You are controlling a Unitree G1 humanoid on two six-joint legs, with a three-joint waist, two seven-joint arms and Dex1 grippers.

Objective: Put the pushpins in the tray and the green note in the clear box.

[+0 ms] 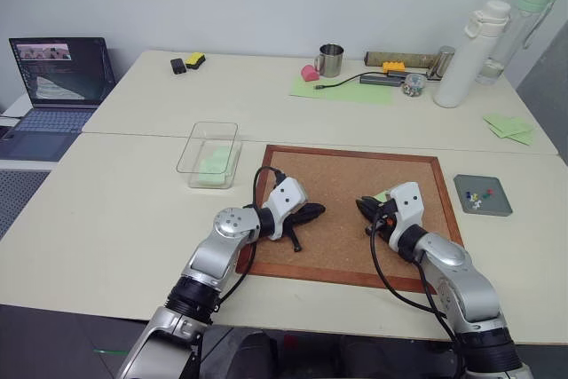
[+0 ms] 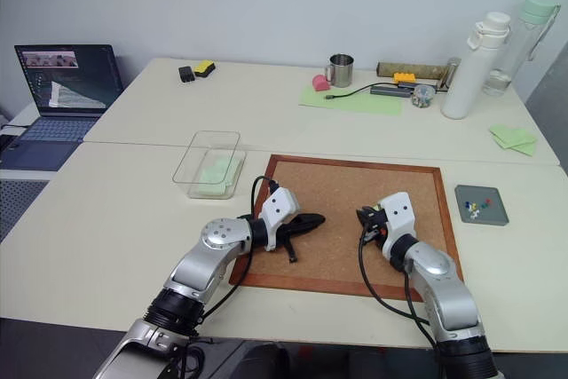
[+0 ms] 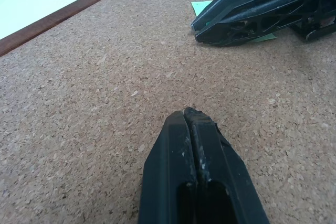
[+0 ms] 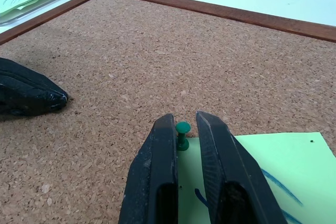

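1. A laptop (image 1: 58, 86) sat far off to the left of both grippers, on the table (image 1: 115, 210).
2. The clear box (image 1: 209, 154) lay beyond and left of the left gripper, off the cork board (image 1: 346, 210), with green papers inside.
3. The left gripper (image 3: 185, 115) rested low over the cork, its fingers pressed together on nothing.
4. The right gripper (image 4: 185, 120) faced it from the right, a stretch of bare cork between the two tips.
5. Its fingers stood slightly apart, with a green pushpin (image 4: 182, 134) in the gap between the tips; whether they touched the pin could not be told.
6. The green note (image 4: 262, 177) lay flat on the cork under the right gripper, the pin at its edge.
7. The tray (image 1: 483, 194) sat to the right of the right gripper, off the board, with several pins (image 1: 477, 197) in it.
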